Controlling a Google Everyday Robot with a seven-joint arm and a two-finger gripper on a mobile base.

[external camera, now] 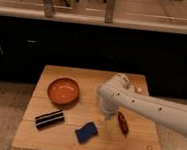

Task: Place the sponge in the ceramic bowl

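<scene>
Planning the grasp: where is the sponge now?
In the camera view the sponge lies near the table's front edge, between the black striped bar and the gripper.

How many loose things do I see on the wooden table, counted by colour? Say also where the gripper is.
Orange-red: 1, ceramic bowl
Blue: 1, sponge
Black: 1, striped bar
Dark red: 1, small object
White: a few items, partly hidden by the arm
Total: more than 4
The gripper hangs just right of the sponge, beside the small object.

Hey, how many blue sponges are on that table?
1. The small flat blue sponge lies near the wooden table's front edge, between the black striped bar and the end effector. The arm could hide more.
</scene>
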